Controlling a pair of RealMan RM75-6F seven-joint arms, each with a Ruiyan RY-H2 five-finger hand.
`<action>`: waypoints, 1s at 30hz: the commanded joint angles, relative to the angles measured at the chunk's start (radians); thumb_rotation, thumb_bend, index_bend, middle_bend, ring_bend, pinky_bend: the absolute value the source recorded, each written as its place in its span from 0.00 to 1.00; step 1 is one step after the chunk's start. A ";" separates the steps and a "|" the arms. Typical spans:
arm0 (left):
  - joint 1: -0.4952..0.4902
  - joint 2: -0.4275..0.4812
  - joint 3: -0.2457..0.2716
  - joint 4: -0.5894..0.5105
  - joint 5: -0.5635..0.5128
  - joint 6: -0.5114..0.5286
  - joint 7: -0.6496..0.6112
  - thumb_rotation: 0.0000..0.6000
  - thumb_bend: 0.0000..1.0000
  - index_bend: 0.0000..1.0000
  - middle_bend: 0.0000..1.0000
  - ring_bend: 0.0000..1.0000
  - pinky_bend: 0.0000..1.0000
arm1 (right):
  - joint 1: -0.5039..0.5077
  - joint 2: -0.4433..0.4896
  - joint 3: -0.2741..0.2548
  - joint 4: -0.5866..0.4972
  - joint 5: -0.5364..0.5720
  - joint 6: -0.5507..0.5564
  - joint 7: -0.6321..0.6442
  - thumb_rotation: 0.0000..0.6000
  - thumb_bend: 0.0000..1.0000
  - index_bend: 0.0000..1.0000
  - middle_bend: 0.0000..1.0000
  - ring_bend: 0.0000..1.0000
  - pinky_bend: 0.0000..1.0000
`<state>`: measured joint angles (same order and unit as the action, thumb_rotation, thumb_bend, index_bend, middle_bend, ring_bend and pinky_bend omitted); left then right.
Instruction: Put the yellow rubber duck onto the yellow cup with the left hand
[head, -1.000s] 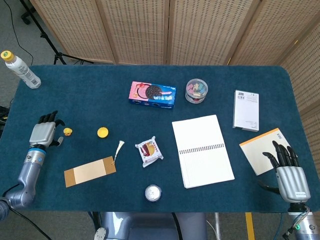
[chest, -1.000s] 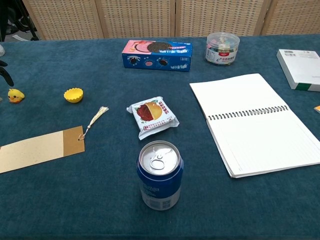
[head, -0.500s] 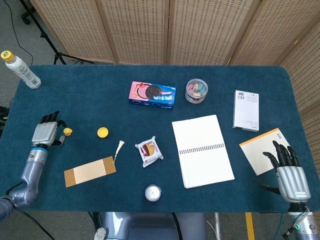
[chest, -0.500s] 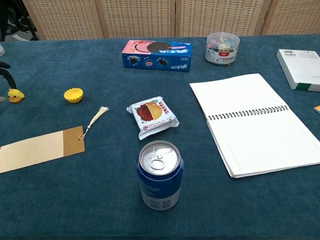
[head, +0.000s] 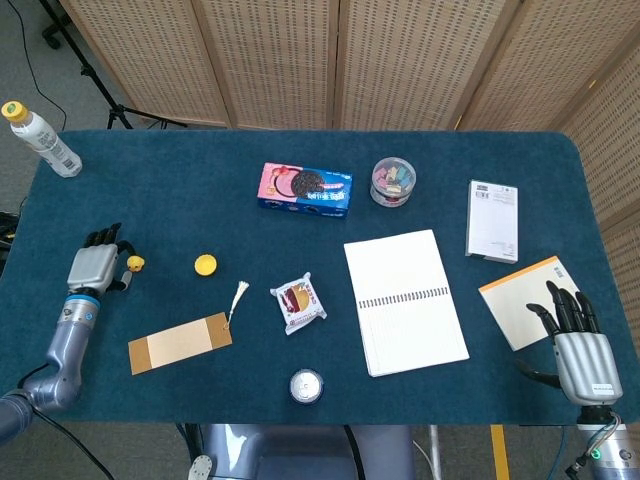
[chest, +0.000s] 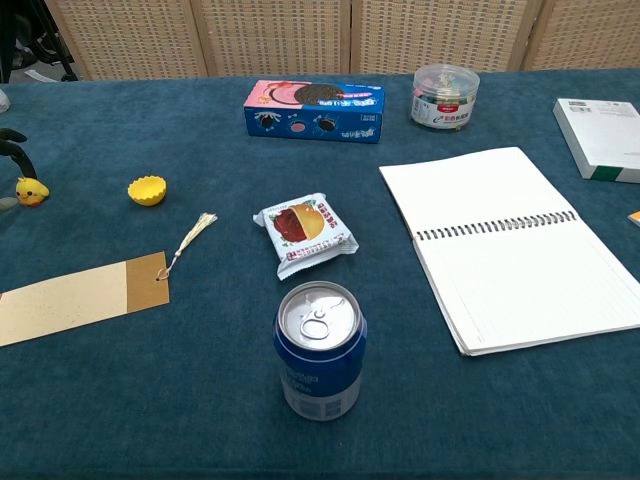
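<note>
Head view, step: your left hand (head: 93, 266) at left edge, fingers apart beside the yellow rubber duck (head: 134, 264), ungrasped.
Next: pinch it, then carry right to the yellow cup (head: 205, 265).

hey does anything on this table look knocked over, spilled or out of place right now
Nothing stands out. The soda can and the clear tub stand upright, the notebook lies flat and open, and the snack packet looks sealed. The yellow rubber duck sits upright on the cloth beside the left robot hand.

path duck (head: 134, 263) → cup (head: 205, 265): bare cloth | bookmark (head: 180, 342) nearby
</note>
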<state>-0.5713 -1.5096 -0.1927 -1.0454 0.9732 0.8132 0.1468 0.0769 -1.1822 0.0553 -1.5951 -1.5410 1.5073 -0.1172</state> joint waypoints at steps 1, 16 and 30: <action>0.000 -0.005 0.000 0.005 0.002 0.003 -0.002 1.00 0.44 0.40 0.00 0.00 0.00 | 0.000 0.000 0.000 0.000 0.000 0.000 0.000 1.00 0.00 0.21 0.00 0.00 0.00; -0.001 -0.023 -0.005 0.026 0.013 0.012 -0.017 1.00 0.46 0.44 0.00 0.00 0.00 | 0.000 0.002 -0.001 0.000 -0.001 0.000 0.004 1.00 0.00 0.21 0.00 0.00 0.00; 0.007 -0.011 -0.011 -0.005 0.029 0.038 -0.027 1.00 0.46 0.46 0.00 0.00 0.00 | 0.000 0.001 -0.001 0.000 -0.001 -0.001 0.001 1.00 0.00 0.21 0.00 0.00 0.00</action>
<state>-0.5645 -1.5217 -0.2026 -1.0489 1.0013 0.8501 0.1211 0.0770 -1.1809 0.0543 -1.5951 -1.5419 1.5065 -0.1158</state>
